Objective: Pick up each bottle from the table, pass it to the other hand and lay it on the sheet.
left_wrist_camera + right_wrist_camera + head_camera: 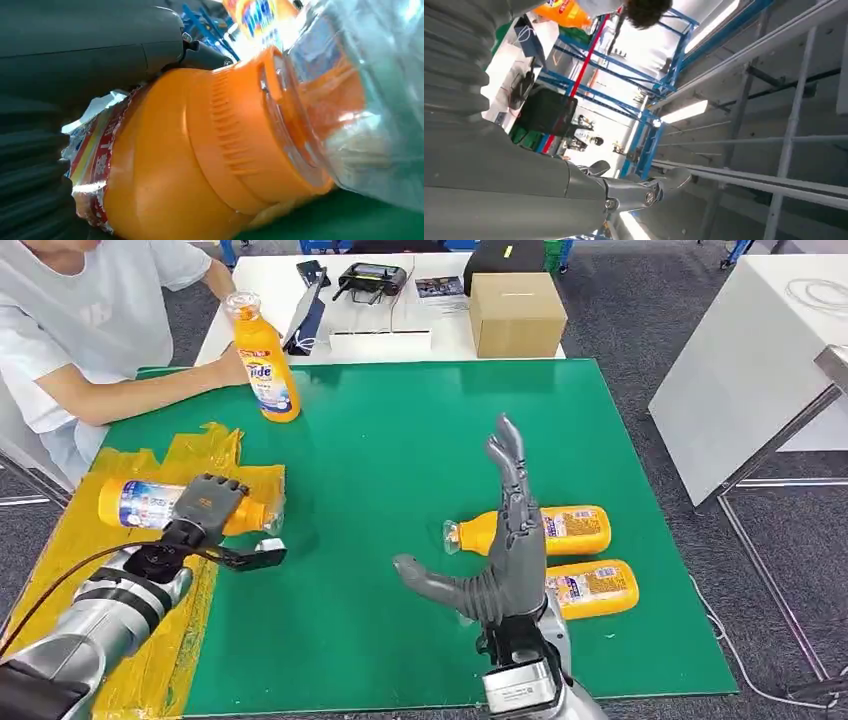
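Note:
An orange bottle [140, 505] with a clear cap is held on its side just above the yellow sheet [215, 450] at the table's left. My left hand [205, 512] grips the bottle around its middle, and the wrist camera's mount sticks out sideways, apart from the bottle. The left wrist view has the same bottle [200, 160] close against the palm. My right hand [505, 560] stands upright over the green mat [400, 440], fingers spread, holding nothing. Two more orange bottles [565, 528] [600, 588] lie on the mat just right of it. A person at the far left holds a fourth bottle [265, 365] upright.
The person's arm [130, 390] reaches over the mat's far left corner. Behind the mat, a white table carries a cardboard box [517, 312], a black controller [372, 280] and papers. Another white table [760, 360] stands at the right, across a strip of floor.

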You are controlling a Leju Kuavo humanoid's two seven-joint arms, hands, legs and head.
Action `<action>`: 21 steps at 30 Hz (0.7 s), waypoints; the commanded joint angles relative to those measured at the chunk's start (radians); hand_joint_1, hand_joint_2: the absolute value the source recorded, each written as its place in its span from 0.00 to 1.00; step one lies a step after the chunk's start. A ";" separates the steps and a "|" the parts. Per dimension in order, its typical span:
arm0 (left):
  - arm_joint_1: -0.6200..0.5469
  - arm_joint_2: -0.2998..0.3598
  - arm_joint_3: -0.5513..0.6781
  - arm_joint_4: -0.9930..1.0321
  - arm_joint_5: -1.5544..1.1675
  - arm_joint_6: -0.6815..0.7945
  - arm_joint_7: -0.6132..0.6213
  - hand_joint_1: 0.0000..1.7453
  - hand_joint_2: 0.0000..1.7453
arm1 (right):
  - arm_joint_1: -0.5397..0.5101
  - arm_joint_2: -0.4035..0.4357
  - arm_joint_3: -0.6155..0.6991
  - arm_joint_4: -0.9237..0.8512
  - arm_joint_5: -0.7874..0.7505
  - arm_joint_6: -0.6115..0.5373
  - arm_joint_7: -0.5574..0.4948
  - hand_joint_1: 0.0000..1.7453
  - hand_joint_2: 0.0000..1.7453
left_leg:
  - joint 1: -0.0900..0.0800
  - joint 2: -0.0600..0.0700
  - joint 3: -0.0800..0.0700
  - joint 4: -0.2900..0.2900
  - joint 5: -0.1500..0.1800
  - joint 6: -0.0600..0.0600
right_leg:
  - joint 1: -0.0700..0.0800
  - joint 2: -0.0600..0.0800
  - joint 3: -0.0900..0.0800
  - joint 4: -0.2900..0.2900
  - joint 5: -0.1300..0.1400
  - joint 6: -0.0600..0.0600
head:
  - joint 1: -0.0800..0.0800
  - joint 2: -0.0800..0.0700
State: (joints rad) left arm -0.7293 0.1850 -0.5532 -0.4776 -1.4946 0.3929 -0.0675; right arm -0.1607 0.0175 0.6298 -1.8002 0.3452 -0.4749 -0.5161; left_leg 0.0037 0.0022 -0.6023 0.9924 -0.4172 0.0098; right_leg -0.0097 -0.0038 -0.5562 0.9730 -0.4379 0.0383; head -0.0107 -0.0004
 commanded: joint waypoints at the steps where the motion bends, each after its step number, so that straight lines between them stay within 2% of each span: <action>1: -0.038 0.004 -0.027 0.158 0.030 -0.023 0.014 0.94 1.00 | -0.052 -0.020 0.036 0.070 -0.012 0.011 0.000 0.00 1.00 | 0.001 0.002 0.003 0.000 -0.001 0.000 | 0.001 0.002 0.003 -0.001 0.000 -0.001 | 0.000 0.000; 2: -0.034 0.004 -0.022 0.159 0.034 -0.022 0.015 0.30 1.00 | -0.053 -0.020 0.036 0.071 -0.013 0.011 0.001 0.00 1.00 | 0.002 0.002 0.005 0.000 -0.003 0.000 | 0.002 0.002 0.006 -0.002 -0.001 -0.001 | 0.000 0.000; 3: -0.023 0.006 -0.013 0.156 0.042 -0.003 0.015 0.00 1.00 | -0.054 -0.021 0.038 0.073 -0.014 0.013 0.001 0.00 1.00 | 0.001 0.002 0.004 0.000 -0.002 0.000 | 0.001 0.002 0.004 -0.001 -0.001 -0.001 | 0.000 0.000; 11: 0.009 0.008 0.020 0.179 0.077 -0.014 0.004 0.00 1.00 | -0.062 -0.021 0.047 0.080 -0.022 0.023 0.004 0.00 1.00 | 0.001 0.003 0.008 -0.002 -0.002 -0.001 | 0.001 0.004 0.007 -0.002 -0.001 -0.001 | 0.000 0.000; 16: 0.028 0.005 0.054 0.168 0.100 0.042 0.024 0.00 1.00 | -0.066 -0.018 0.050 0.089 -0.027 0.023 0.007 0.00 1.00 | 0.001 0.004 0.010 -0.002 -0.002 -0.001 | 0.001 0.005 0.010 -0.003 0.000 -0.001 | 0.000 0.000; 21: 0.027 0.000 0.060 0.170 0.102 0.048 0.027 0.00 1.00 | -0.066 -0.017 0.051 0.091 -0.027 0.022 0.008 0.00 1.00 | 0.000 0.002 0.008 -0.001 -0.001 0.000 | 0.002 0.002 0.008 -0.002 0.000 -0.001 | 0.000 0.000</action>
State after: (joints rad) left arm -0.7190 0.1911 -0.5230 -0.3719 -1.3947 0.4441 -0.0454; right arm -0.1817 0.0175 0.6542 -1.7678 0.3231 -0.4517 -0.5131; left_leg 0.0037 0.0018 -0.5976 0.9920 -0.4172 0.0096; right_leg -0.0081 -0.0039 -0.5513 0.9729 -0.4379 0.0382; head -0.0107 -0.0004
